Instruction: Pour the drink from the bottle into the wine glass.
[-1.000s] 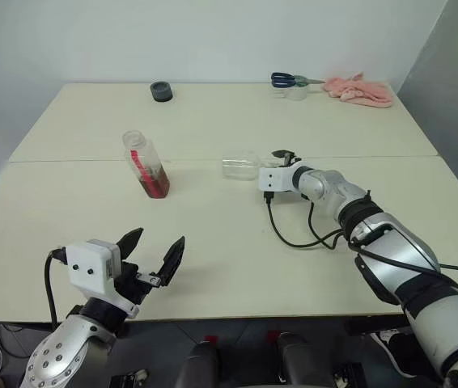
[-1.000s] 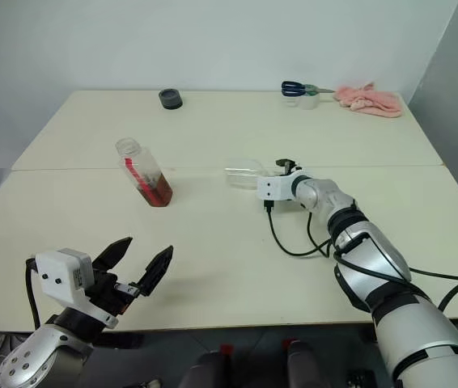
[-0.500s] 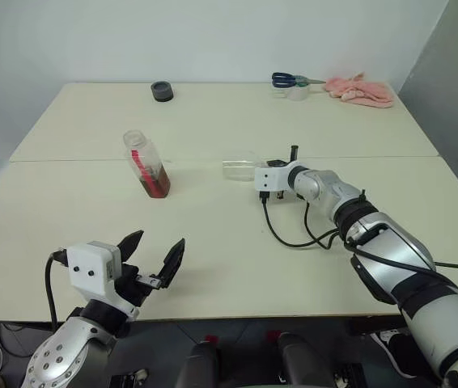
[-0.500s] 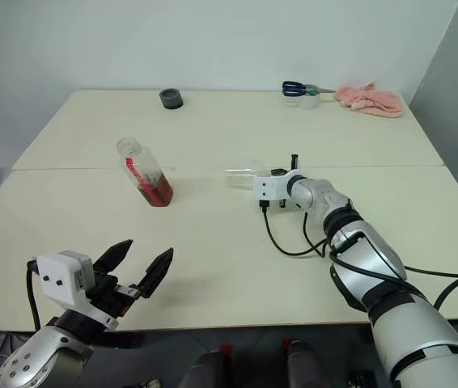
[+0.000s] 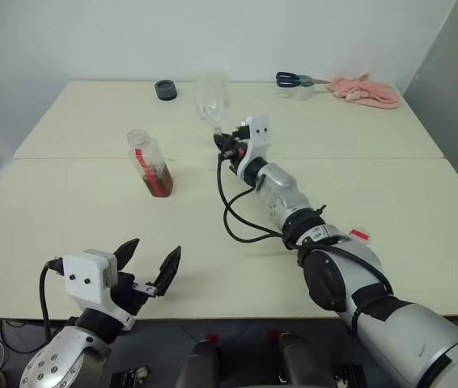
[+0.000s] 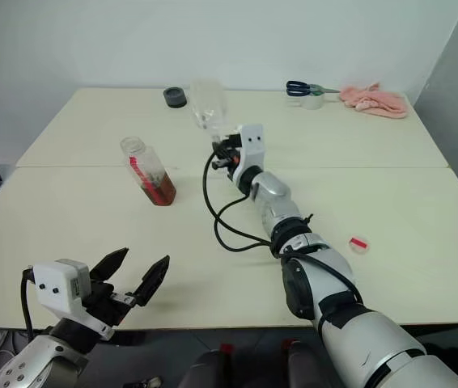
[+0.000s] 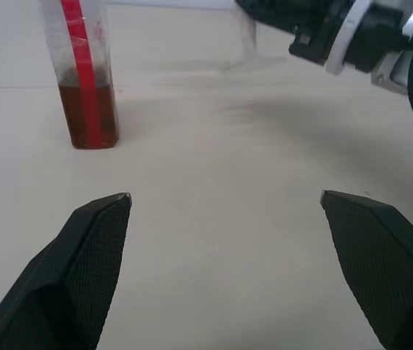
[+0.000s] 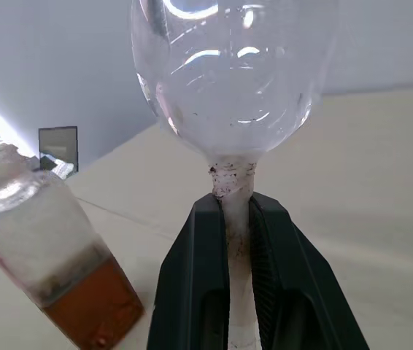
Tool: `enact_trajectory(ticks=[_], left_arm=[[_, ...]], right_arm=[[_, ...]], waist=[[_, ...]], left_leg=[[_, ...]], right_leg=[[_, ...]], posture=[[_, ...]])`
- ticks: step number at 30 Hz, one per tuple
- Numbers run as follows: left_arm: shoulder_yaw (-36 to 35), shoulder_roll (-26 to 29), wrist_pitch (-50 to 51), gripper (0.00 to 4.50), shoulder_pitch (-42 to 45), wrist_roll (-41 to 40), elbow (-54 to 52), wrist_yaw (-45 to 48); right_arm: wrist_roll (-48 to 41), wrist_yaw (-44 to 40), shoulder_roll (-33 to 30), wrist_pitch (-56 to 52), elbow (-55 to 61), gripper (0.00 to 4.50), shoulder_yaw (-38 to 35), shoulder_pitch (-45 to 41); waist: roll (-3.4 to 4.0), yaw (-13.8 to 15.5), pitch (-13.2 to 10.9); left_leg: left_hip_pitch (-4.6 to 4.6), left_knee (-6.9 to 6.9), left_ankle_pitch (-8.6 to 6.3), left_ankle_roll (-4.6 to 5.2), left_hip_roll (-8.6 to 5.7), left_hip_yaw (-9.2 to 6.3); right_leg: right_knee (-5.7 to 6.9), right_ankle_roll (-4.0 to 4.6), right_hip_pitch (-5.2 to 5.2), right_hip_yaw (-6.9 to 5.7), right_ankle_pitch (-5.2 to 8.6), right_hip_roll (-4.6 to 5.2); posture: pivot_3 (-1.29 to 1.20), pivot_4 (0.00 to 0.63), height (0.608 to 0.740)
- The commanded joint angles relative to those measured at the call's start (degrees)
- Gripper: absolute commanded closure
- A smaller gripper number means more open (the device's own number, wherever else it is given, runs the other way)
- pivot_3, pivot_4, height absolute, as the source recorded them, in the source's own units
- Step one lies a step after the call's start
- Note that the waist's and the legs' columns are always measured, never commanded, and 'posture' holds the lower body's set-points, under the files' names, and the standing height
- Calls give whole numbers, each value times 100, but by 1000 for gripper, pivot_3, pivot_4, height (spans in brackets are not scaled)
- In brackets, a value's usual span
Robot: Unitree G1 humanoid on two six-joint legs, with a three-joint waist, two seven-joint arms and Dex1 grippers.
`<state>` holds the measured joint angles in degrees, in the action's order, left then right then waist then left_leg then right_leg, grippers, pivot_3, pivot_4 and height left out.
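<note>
While the right tool (image 8: 237, 219) is clamped on the thin stem of the wine glass (image 5: 210, 97), the glass stands bowl-up in the air above the tabletop (image 5: 391, 186), toward twelve o'clock from the middle, and the bowl looks empty. At about ten o'clock from the middle stands the bottle (image 5: 150, 162), upright and uncapped, with the drink (image 7: 86, 115) filling its lower part; it is near the glass but apart from it. At seven o'clock, by the near edge, the left tool (image 5: 148, 267) hovers with its fingers spread wide, holding nothing. A small whitish cap with a red stripe (image 6: 359, 243) lies at four o'clock. Along the far edge sit a dark ring (image 5: 164, 90), scissors (image 5: 294, 79) and a pink cloth (image 5: 368, 90).
</note>
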<state>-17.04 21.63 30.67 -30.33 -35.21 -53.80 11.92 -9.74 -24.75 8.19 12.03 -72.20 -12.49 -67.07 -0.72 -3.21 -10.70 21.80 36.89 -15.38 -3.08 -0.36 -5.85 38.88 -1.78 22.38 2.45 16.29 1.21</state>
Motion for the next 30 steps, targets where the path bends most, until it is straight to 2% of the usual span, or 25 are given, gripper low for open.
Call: enact_trajectory(ticks=[1, 7, 10, 17, 22, 26, 30], left_arm=[[-134, 23, -99, 0, -30, -62, -266, 14], [-178, 110, -33, 0, 104, -144, -243, 20], [-209, 166, -9, 0, 162, -203, -219, 22], [-226, 231, 9, 0, 154, -304, -223, 1], [-213, 241, 10, 0, 152, -322, -212, -21], [-214, 252, 12, 0, 140, -323, -213, -20], [-235, 243, 7, 0, 126, -314, -225, -43]], right_arm=[[133, 111, -46, 226, 129, 4377, 96, 186], [1058, 684, -396, 395, 51, 4377, 860, 778], [1258, 717, -616, 332, 171, 4377, 1094, 1105], [1051, 271, -1047, -353, 1051, 4377, 1146, 1918], [1056, 1, -1292, -830, 1962, 4377, 1307, 2419], [1008, -83, -1255, -1099, 2456, 4377, 1443, 2481], [861, -80, -1067, -919, 2534, 4377, 1427, 2263]], waist=[[0, -6, 0], [1, 0, 3], [14, 28, 20], [36, 74, 54], [66, 74, 119], [65, 70, 123], [54, 65, 124]], left_leg=[[0, -2, 0, 0, 2, 0], [-12, -3, 1, -1, 10, -13], [-20, -1, 1, -2, 2, -14], [-100, -9, -2, 0, -3, -8], [-105, -9, -2, 0, -3, -4], [-110, -11, -2, 0, 2, 0], [-108, -13, -2, -1, 3, -2]], right_leg=[[2, 4, 3, 0, 2, -2], [14, 15, -4, -6, 9, -10], [12, 13, -14, -8, 9, -7], [-8, 13, -102, -4, 20, 0], [-9, 2, -106, 1, 28, 0], [-8, 10, -106, 4, 37, -3], [-8, 7, -103, 3, 36, -4]], posture=[[0, 150, 740], [0, 150, 740], [0, 150, 740], [0, 150, 740], [0, 150, 740], [0, 150, 740], [0, 150, 740]])
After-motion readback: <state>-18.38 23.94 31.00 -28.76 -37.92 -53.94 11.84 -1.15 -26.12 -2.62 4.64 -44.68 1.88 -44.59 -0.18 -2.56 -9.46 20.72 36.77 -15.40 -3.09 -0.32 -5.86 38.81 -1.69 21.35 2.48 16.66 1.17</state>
